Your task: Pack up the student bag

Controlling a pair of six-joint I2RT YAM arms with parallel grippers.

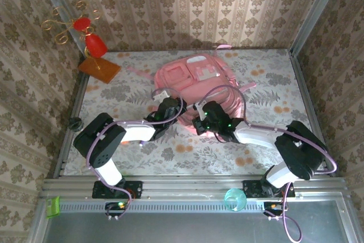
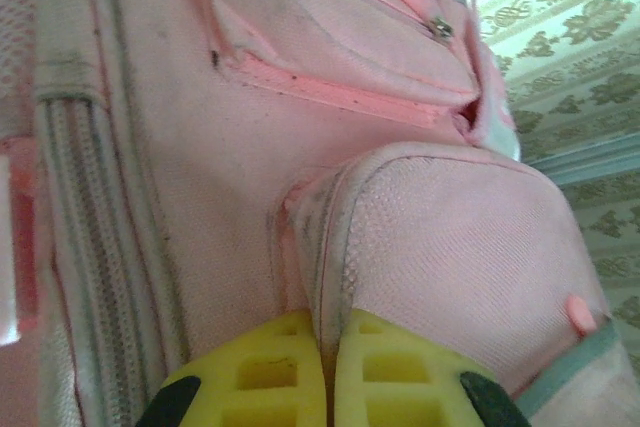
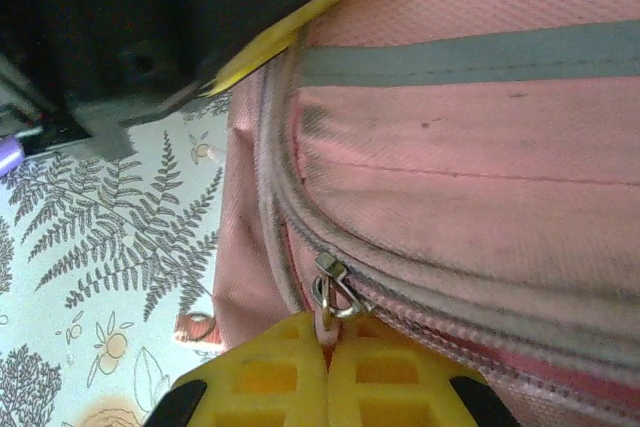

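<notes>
We're in a robot test cell dressed up as a home. Damask wallpaper (image 1: 187, 4) covers three walls, yet bare aluminium posts (image 1: 314, 15) run up the corners and a metal rail (image 1: 187, 189) carries two robot arms (image 1: 105, 143). There's a floral tablecloth (image 1: 114, 98), the student bag (image 1: 196, 78) on it, and a red ornament (image 1: 91, 41), perhaps a vase, on a wooden block (image 1: 99, 69).

A red vase-shaped ornament (image 1: 94, 42) with gold wire curls (image 1: 60, 27) stands on a brown wooden base (image 1: 99, 69), well left of and beyond the left jaws, at the far corner of the floral-clothed desk (image 1: 273, 83). A small black knob (image 1: 75, 123) sits left of them. A teal cup (image 1: 235, 200) rests nearer than the right jaws, and a green block (image 1: 53, 206) lies far to its left.
</notes>
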